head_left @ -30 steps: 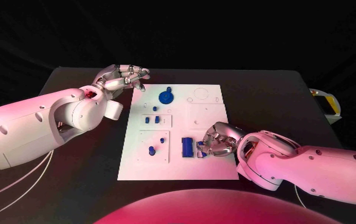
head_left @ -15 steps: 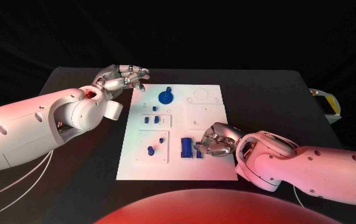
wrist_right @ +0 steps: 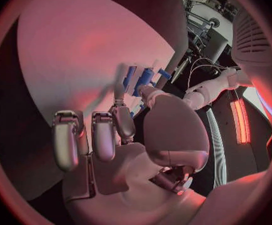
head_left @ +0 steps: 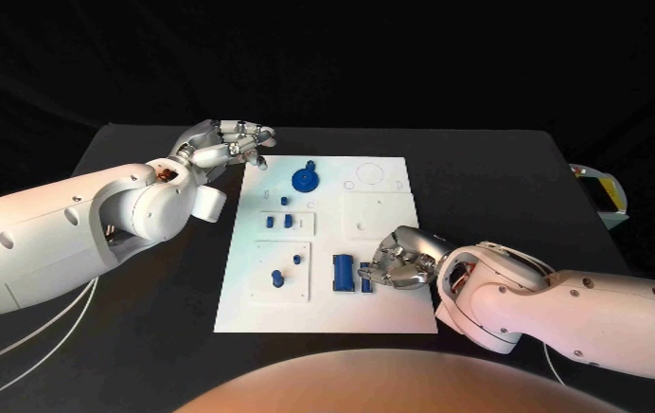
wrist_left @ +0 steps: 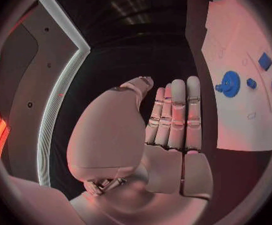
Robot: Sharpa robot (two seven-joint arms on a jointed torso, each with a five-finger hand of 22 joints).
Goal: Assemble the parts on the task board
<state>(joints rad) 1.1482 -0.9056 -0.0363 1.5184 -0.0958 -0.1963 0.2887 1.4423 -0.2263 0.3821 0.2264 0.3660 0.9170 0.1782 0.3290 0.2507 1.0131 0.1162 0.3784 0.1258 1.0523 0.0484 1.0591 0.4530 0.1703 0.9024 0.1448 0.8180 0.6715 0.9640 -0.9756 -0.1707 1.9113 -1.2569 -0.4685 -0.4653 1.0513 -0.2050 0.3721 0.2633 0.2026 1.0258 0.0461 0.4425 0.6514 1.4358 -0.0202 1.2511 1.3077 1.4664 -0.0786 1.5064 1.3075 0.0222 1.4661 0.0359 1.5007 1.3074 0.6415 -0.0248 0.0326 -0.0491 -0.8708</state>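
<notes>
On the black bench (head_left: 519,176) the white task board (head_left: 382,314) is laid flat in the middle, with blue parts spread over it. A round gear-like part (head_left: 306,179) is seen near the far edge, two small pieces (head_left: 280,220) below it, two more (head_left: 287,269) in a lower panel, and a rectangular block (head_left: 345,271) near the right hand (head_left: 398,260). That hand is lowered over the board just beside the block and a slim blue piece (head_left: 366,285); its fingers are curled, but whether anything is pinched cannot be told. The left hand (head_left: 229,143) is held off the board's far left corner, fingers straight and together, nothing in it. Most pieces are judged to be set in place already, so the assembly appears to be at a late stage, with little placing left
</notes>
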